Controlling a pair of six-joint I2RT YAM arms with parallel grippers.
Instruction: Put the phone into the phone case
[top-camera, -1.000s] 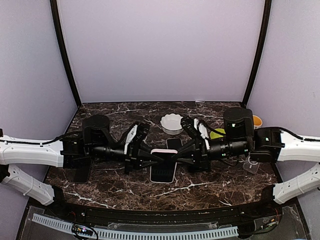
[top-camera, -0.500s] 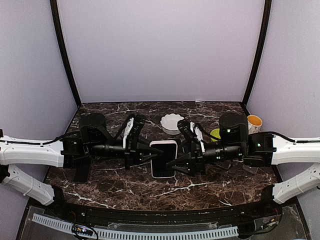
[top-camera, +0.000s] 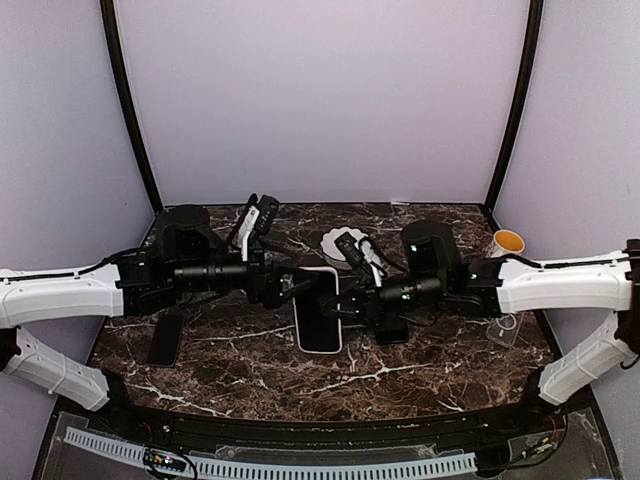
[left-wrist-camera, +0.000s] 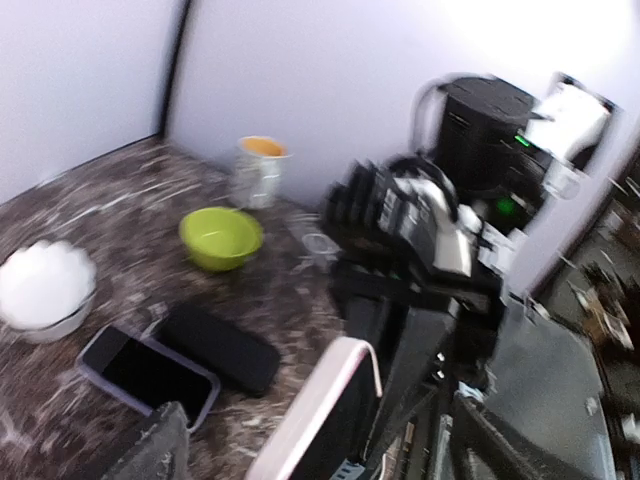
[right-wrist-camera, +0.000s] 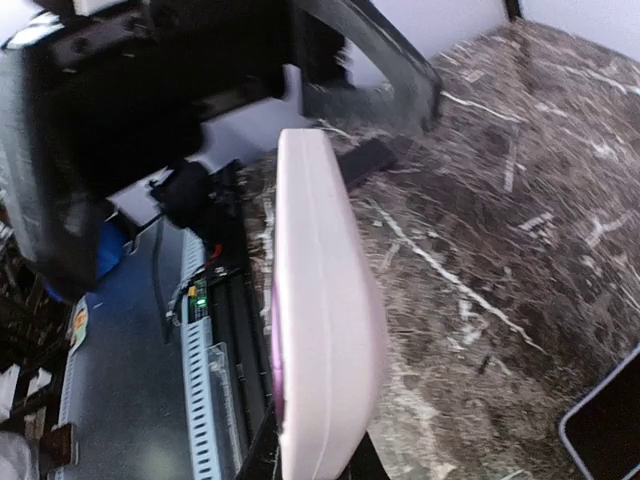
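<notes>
The pink phone case (right-wrist-camera: 320, 300) shows edge-on in the right wrist view, and my right gripper (right-wrist-camera: 312, 462) is shut on its lower end. From above, the dark phone (top-camera: 320, 322) fills the case, with the right gripper (top-camera: 347, 307) at its right side. My left gripper (top-camera: 292, 286) is at the case's far left corner. In the left wrist view the left gripper (left-wrist-camera: 325, 450) is wide open, with the pink case rim (left-wrist-camera: 345, 365) between its fingers (left-wrist-camera: 160, 450) and apart from both.
A second phone in a lilac case (left-wrist-camera: 150, 375) and a black slab (left-wrist-camera: 215, 345) lie beside each other. A green bowl (left-wrist-camera: 222, 237), a white bowl (left-wrist-camera: 45, 285) and an orange-filled cup (top-camera: 508, 242) stand behind them. A clear phone case with a ring lies at the right, and a black object (top-camera: 165, 335) lies at the left.
My left gripper has opened and let go of the case. The left arm has swung toward the back of the table. The right gripper stays shut on the case.
</notes>
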